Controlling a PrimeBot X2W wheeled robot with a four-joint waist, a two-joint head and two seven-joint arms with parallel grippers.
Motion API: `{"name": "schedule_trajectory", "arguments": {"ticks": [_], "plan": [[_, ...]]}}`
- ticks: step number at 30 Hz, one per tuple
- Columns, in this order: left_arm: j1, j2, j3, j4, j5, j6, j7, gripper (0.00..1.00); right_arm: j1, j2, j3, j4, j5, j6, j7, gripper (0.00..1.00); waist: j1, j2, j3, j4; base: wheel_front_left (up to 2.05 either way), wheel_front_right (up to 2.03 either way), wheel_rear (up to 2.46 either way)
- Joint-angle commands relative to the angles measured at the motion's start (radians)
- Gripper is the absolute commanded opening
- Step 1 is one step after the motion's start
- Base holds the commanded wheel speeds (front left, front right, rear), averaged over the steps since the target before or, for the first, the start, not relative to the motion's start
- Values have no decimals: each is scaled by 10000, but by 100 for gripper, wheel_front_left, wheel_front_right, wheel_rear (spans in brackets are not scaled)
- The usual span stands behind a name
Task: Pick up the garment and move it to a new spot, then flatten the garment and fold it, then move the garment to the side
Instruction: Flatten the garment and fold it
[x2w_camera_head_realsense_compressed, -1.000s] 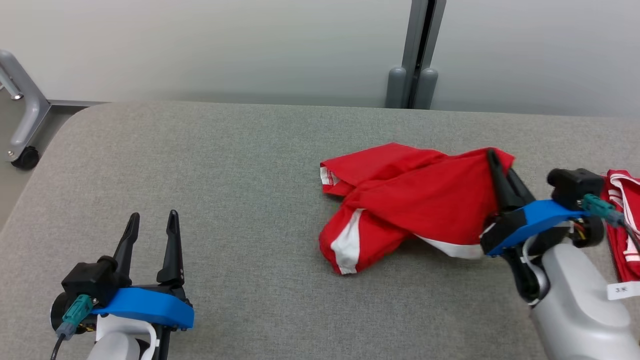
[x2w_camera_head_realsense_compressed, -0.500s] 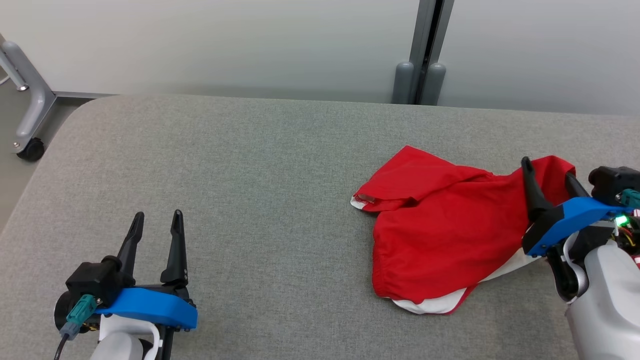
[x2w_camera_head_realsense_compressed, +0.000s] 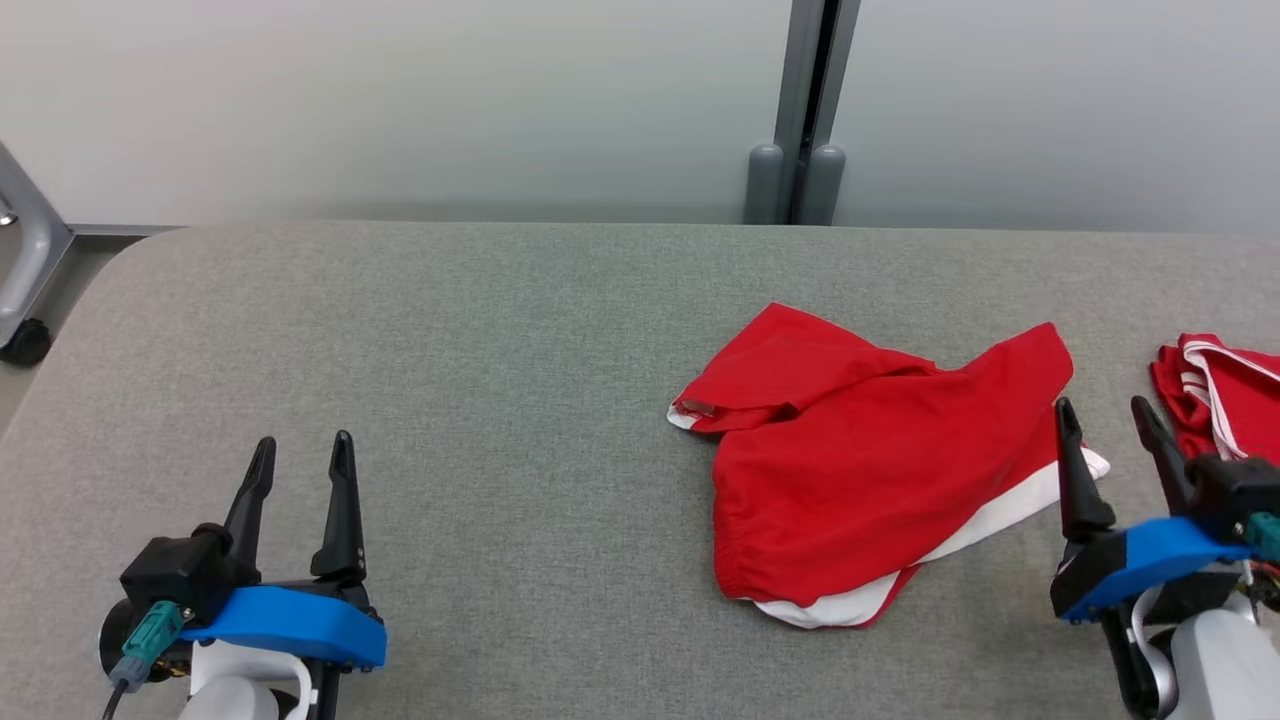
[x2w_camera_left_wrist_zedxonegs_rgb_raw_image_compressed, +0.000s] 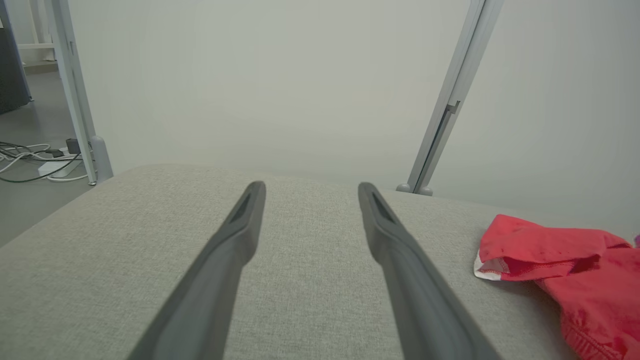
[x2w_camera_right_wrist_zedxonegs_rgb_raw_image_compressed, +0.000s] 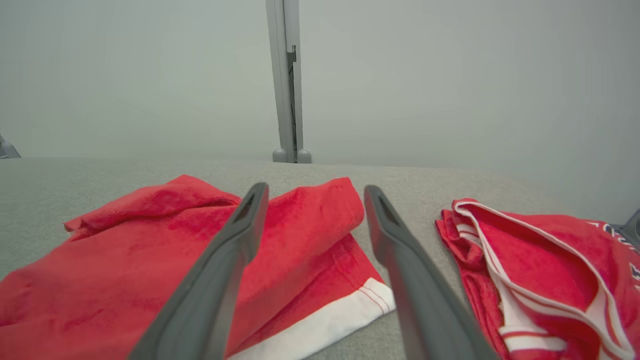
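Head view, near left: the left gripper (x2w_camera_head_realsense_compressed: 302, 448) rests over the table (x2w_camera_head_realsense_compressed: 450, 350) with its jaws spread wide and nothing between them. It has not changed over the last second.

Right of centre, the garment (x2w_camera_head_realsense_compressed: 850, 480) lies on the table, touching neither gripper. It is rumpled: one part is folded over toward the left, and a white hem shows along the near and right edges.

Near right: the right gripper (x2w_camera_head_realsense_compressed: 1102, 412) has changed. One second ago it was clamped on the garment's right edge, with the cloth raised. Half a second ago the jaws were parting around that edge. They now stand fully apart and hold nothing, with the tips just beside the white hem corner. In the right wrist view, its fingers (x2w_camera_right_wrist_zedxonegs_rgb_raw_image_compressed: 220, 270) are clear of the cloth.

Far right, a second garment (x2w_camera_head_realsense_compressed: 1220, 390) lies apart from the first.

Assessment: the release completes the move to a new spot. The garment is not yet flat, so flattening is the next step and will likely need both grippers.
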Motion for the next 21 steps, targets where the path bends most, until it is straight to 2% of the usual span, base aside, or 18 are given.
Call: {"name": "schedule_trajectory", "arguments": {"ticks": [1, 6, 10, 16, 21], "plan": [[46, 43, 26, -42, -36, 41, -38, 100, 361, 147, -44, -412, -170, 1, -125, 100, 1, 0, -38, -80, 0, 0, 0], [215, 0, 75, -125, -65, 55, -40, 100, 1524, 604, -60, -2191, -963, 1, -420, 100, 1, 0, -116, -281, 0, 0, 0], [365, -54, 120, -173, -38, 35, -42, 100, 2332, 868, -46, -3081, -1146, 1, -434, 100, 1, 0, -231, -391, 0, 0, 0], [582, -179, 17, -145, 78, -34, -43, 100, 2951, 1020, 68, -3693, -905, 1, -130, 100, 1, 0, -292, -559, 0, 0, 0], [351, -306, -464, -39, 225, -234, 36, 100, 2946, 1044, 113, -3866, -847, 1, 14, 100, 1, 0, -228, -656, 0, 0, 0]]}}
